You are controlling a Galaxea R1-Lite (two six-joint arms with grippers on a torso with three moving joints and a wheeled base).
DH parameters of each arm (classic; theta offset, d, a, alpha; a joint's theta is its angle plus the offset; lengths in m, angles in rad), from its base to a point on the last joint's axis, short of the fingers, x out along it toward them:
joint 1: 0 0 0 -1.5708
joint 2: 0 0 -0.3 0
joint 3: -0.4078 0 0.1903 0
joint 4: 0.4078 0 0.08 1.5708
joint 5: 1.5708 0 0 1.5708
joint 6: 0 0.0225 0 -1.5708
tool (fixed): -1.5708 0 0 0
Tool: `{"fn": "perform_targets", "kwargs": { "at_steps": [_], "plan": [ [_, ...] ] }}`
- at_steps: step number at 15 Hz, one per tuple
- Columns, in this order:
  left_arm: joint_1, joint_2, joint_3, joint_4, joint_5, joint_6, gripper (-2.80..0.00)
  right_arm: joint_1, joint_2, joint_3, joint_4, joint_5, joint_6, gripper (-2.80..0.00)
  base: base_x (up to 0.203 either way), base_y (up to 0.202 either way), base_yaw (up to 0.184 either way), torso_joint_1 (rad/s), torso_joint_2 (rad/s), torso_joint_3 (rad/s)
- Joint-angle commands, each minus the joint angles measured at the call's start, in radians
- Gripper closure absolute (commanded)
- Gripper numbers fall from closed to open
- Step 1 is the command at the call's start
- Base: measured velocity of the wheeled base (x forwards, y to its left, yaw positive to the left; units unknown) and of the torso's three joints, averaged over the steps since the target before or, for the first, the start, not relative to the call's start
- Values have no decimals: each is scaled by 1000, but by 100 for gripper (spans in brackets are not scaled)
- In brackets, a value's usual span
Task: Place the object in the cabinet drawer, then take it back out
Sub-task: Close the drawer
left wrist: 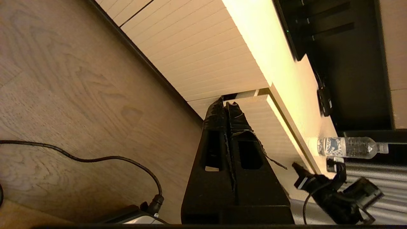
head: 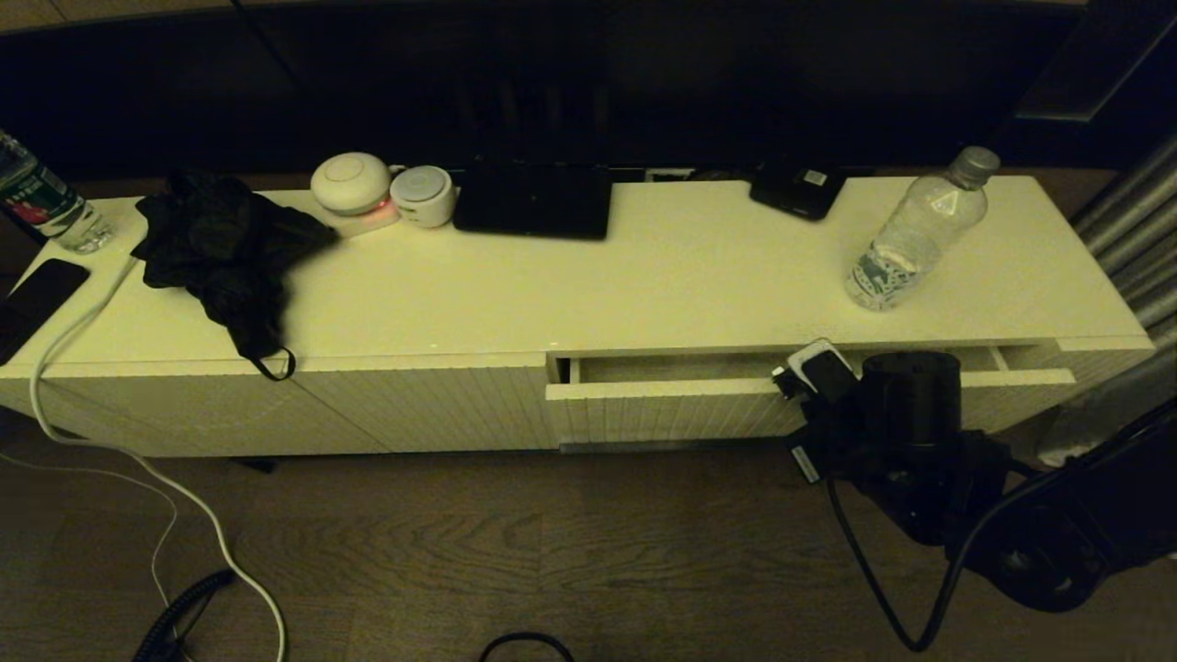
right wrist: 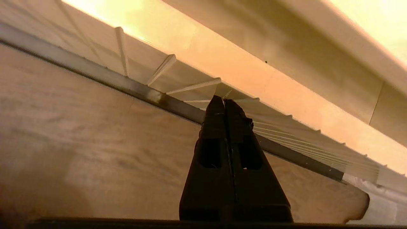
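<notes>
While the drawer (head: 680, 405) stands only slightly pulled out and the water bottle (head: 915, 230) waits upright on the cabinet top (head: 644, 285), the right end effector (right wrist: 224, 103), fingers pressed together, noses at the handle bar (right wrist: 133, 86), seemingly needing a push shut.

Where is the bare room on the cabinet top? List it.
The widest bare patch on the cabinet top runs from the black cloth to the clear bottle, in front of the dark flat device. The left end is crowded: a second bottle, phone, cable.
</notes>
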Motion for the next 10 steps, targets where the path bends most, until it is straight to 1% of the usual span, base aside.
{"fn": "perform_targets", "kwargs": {
  "at_steps": [1, 4, 8, 10],
  "plan": [
    [0, -2, 0, 0, 1, -6, 0, -7, 18, -31, -8, -3, -3, 0, 0, 0, 0, 0, 0, 0],
    [0, -2, 0, 0, 1, -6, 0, -17, 69, -63, -84, -3, -3, 0, 0, 0, 0, 0, 0, 0],
    [0, -2, 0, 0, 1, -6, 0, -37, 100, -87, -90, -5, -1, 0, 0, 0, 0, 0, 0, 0],
    [0, -2, 0, 0, 1, -6, 0, -39, 80, -76, -79, -5, 13, 0, 0, 0, 0, 0, 0, 0]
  ]
}}
